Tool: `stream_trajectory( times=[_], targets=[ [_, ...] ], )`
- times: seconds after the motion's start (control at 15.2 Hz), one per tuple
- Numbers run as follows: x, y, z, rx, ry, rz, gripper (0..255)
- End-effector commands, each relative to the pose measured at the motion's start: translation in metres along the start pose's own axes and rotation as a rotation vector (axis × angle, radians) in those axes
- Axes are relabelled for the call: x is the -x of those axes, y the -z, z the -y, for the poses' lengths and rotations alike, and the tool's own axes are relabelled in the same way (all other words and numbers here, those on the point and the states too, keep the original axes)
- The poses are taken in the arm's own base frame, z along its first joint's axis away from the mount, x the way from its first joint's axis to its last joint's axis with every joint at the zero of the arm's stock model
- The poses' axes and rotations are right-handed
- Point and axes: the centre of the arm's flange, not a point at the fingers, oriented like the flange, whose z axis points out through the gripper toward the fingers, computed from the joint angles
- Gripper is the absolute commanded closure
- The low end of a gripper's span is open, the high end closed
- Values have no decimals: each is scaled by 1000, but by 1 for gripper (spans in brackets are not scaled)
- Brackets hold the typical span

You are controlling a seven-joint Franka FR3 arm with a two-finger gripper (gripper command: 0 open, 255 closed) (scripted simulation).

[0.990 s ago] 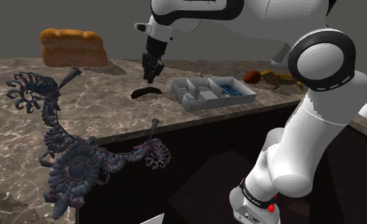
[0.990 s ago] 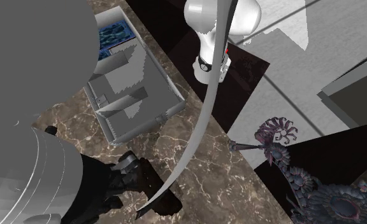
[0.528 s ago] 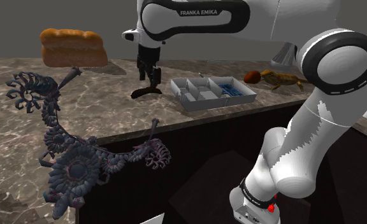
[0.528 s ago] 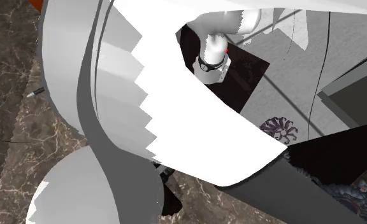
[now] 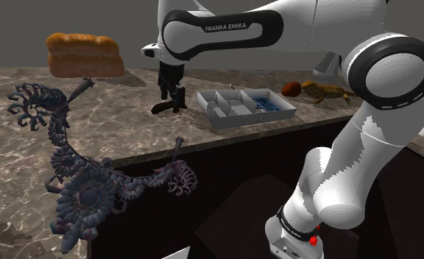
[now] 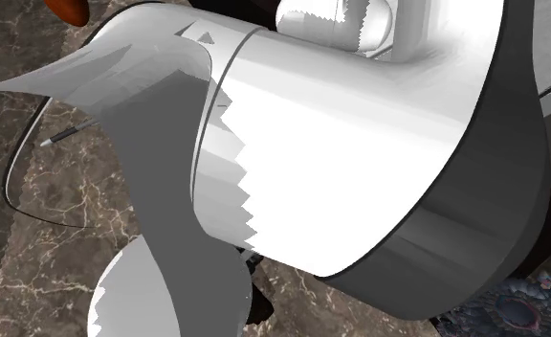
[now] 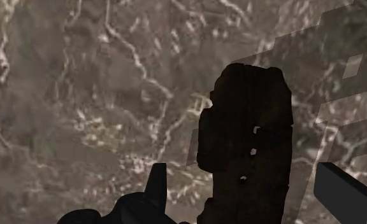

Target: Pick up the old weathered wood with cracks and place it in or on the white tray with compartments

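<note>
Brown marble with pale veins forms the bench point(image 5: 129, 129), which meets a plain grey wall at its far side. The dark, rough, cracked slab of wood point(image 5: 162, 109) lies flat on it, about midway between the far wall and the near edge. In the wrist view the wood point(image 7: 246, 146) lies lengthwise between the two black fingers point(image 7: 155, 186), with marble showing on either side of it, so nothing clasps it. The black end effector point(image 5: 175, 98) stands open, pointing down over the wood's right end in the shoulder view.

Just to the wood's right sits the grey-white tray with compartments point(image 5: 236, 119), close to the bench's near edge. Its rightmost compartment holds something blue and patterned. Bare marble stretches to the wood's left and toward the near edge. Below that edge a dark cabinet front drops away.

Farther out, a brown loaf of bread point(image 5: 84, 54) stands at the far left by the wall. A dark purple thing of spiral fronds point(image 5: 82, 193) sprawls over the near left and overhangs the edge. An orange-brown lumpy thing point(image 5: 322, 90) lies beyond the tray on the right.

On the white arm point(image 5: 277, 22) above, white letters on a black band read "FRANKA EMIKA".
</note>
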Motion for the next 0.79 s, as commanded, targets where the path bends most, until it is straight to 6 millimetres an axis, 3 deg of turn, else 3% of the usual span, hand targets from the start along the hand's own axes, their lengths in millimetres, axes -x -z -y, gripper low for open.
stream_trajectory(
  times=[0.0,0.2,0.26,0.73],
  targets=[
    [0,0,0,0,0,0,0],
    [0,0,0,0,0,0,0],
    [0,0,0,0,0,0,255],
    [0,0,0,0,0,0,255]
  ],
)
